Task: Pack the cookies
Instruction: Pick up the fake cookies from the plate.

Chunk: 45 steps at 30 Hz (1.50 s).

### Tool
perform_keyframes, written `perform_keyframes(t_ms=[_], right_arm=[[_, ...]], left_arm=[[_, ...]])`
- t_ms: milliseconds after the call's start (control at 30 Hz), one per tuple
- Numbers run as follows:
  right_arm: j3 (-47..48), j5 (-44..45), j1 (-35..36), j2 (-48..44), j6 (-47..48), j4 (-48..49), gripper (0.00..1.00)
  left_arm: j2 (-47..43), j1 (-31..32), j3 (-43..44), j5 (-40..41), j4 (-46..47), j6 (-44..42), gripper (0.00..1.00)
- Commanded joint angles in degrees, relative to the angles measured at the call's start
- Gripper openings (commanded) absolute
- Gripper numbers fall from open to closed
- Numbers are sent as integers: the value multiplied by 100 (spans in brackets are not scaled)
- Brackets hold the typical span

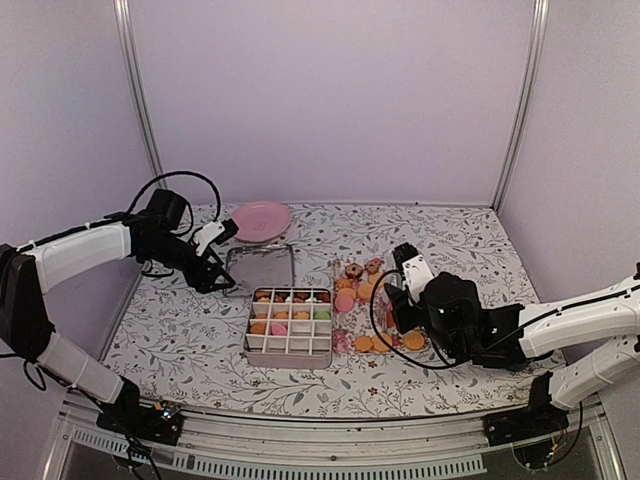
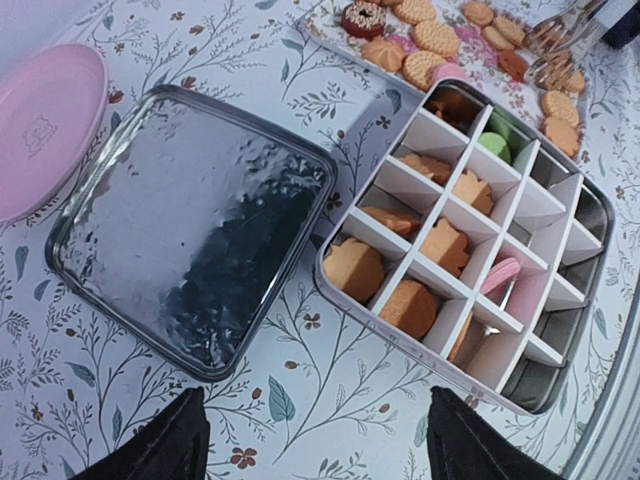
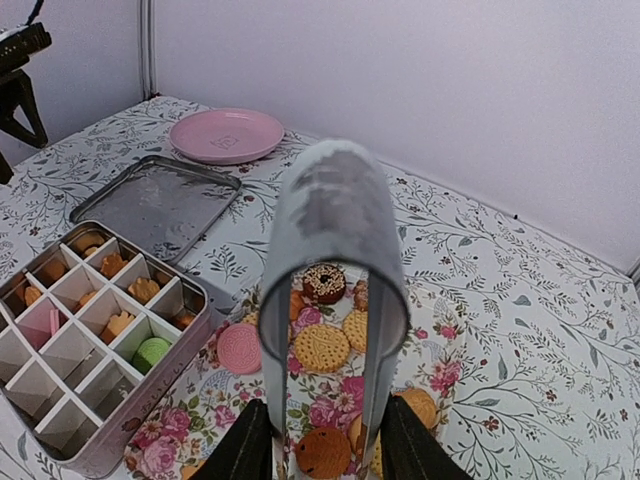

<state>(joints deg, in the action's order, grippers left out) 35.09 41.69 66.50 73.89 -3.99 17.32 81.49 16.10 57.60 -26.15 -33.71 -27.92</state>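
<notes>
Loose cookies (image 1: 365,290) lie on a floral tray (image 3: 440,375), among them a golden round one (image 3: 321,347), a pink one (image 3: 239,348) and a chocolate ring (image 3: 325,283). More cookies (image 2: 352,270) and a green one (image 3: 152,352) sit in cells of the divided tin box (image 1: 290,325). My right gripper (image 3: 325,405) is shut on metal tongs (image 3: 335,210) above the tray. The tong tips (image 2: 560,40) hang over the tray cookies. My left gripper (image 2: 317,400) is open over bare tablecloth to the left of the tin lid (image 2: 190,230).
A pink plate (image 1: 262,220) stands at the back behind the upturned lid (image 1: 259,268). The enclosure walls rise behind and to both sides. The box stands just left of the floral tray.
</notes>
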Motion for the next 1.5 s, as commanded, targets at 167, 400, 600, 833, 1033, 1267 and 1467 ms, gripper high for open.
perform_keyframes(t_ms=[167, 400, 600, 833, 1033, 1267, 1467], right_arm=[[-392, 412, 43, 17, -383, 1074, 38], [-473, 563, -15, 235, -446, 1439, 38], [-655, 505, -54, 195, -886, 1547, 38], [-804, 399, -42, 252, -1400, 1427, 35], [-624, 358, -46, 427, -1286, 1410, 30], [-206, 311, -35, 269, -675, 1458, 22], [311, 96, 86, -43, 180, 1473, 20]], left_arm=[[-165, -43, -48, -23, 63, -82, 75], [-168, -45, -39, -54, 40, -82, 75], [-181, -44, -14, -48, 27, -90, 75], [-173, -43, 32, -87, 5, -102, 75], [-203, -44, 32, -94, -8, -99, 75], [-197, -43, 13, -93, -2, -102, 75], [-162, -73, -36, -66, 31, -93, 75]])
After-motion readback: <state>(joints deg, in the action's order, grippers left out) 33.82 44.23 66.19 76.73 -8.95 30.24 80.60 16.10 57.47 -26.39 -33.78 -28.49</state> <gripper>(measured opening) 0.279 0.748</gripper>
